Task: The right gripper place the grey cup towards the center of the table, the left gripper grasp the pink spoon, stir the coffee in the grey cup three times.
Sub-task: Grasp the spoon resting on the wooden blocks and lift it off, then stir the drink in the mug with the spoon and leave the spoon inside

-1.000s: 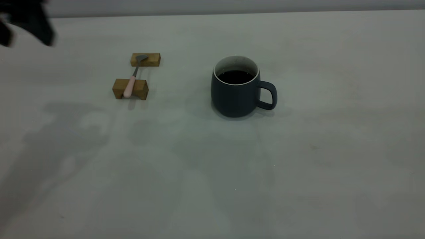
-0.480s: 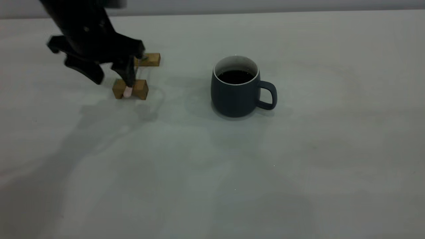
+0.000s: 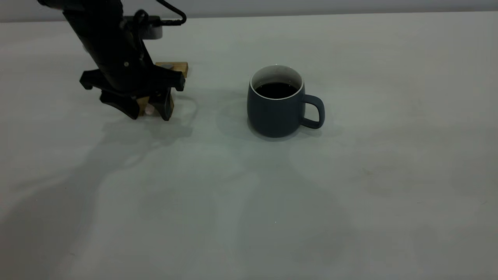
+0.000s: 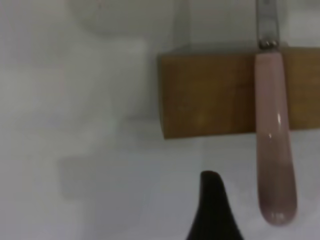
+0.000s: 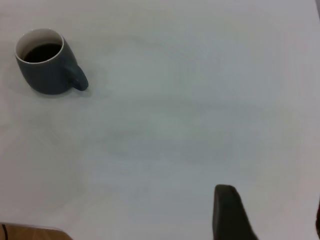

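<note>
Here, one grey cup (image 3: 277,107), one pink spoon (image 4: 274,150), left pincer (image 3: 149,111) spread wide astride it (empty).

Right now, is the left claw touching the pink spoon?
No. The left claw straddles the pink spoon; only one finger shows in the wrist view, beside the handle.

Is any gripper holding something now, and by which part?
Nothing is held. The left gripper stands open astride the pink spoon handle, not closed. The right gripper is away from the grey cup.

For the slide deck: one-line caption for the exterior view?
Left gripper open, straddling the pink spoon on its wooden blocks; grey cup of coffee stands apart mid-table.
</note>
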Controlling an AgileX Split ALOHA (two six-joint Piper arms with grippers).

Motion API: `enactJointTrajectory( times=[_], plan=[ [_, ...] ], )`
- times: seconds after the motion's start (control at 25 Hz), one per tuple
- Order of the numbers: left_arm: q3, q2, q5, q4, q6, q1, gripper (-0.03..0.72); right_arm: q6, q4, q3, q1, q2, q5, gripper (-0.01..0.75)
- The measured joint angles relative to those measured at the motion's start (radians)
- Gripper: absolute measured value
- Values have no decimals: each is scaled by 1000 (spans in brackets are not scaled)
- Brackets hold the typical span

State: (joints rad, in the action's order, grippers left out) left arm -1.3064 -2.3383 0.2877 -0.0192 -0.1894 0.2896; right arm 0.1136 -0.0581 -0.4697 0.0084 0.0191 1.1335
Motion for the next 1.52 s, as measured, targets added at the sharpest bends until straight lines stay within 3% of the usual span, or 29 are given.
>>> enactJointTrajectory(
  times=[0.12, 0.32, 0.48, 0.64, 0.88, 1.04, 1.16, 1.52],
  plan=[
    [-15, -15, -3, 0, -7, 0, 464, 0, 0, 0, 0, 0, 0, 441],
    [-48, -20, 29, -3, -63, 0, 158, 0, 0, 0, 0, 0, 0, 441],
    [-148, -5, 211, -3, -89, 0, 158, 0, 0, 0, 0, 0, 0, 441],
    [-284, 44, 478, -95, -182, 0, 158, 0, 0, 0, 0, 0, 0, 441],
    [-470, 85, 808, -499, -378, 0, 158, 0, 0, 0, 0, 0, 0, 441],
    [-496, 83, 866, -847, -413, 0, 158, 0, 0, 0, 0, 0, 0, 441],
    [-496, 64, 880, -1024, -481, 10, 158, 0, 0, 0, 0, 0, 0, 441],
    [-496, -60, 877, -1183, -665, 48, 158, 0, 0, 0, 0, 0, 0, 441]
  ],
)
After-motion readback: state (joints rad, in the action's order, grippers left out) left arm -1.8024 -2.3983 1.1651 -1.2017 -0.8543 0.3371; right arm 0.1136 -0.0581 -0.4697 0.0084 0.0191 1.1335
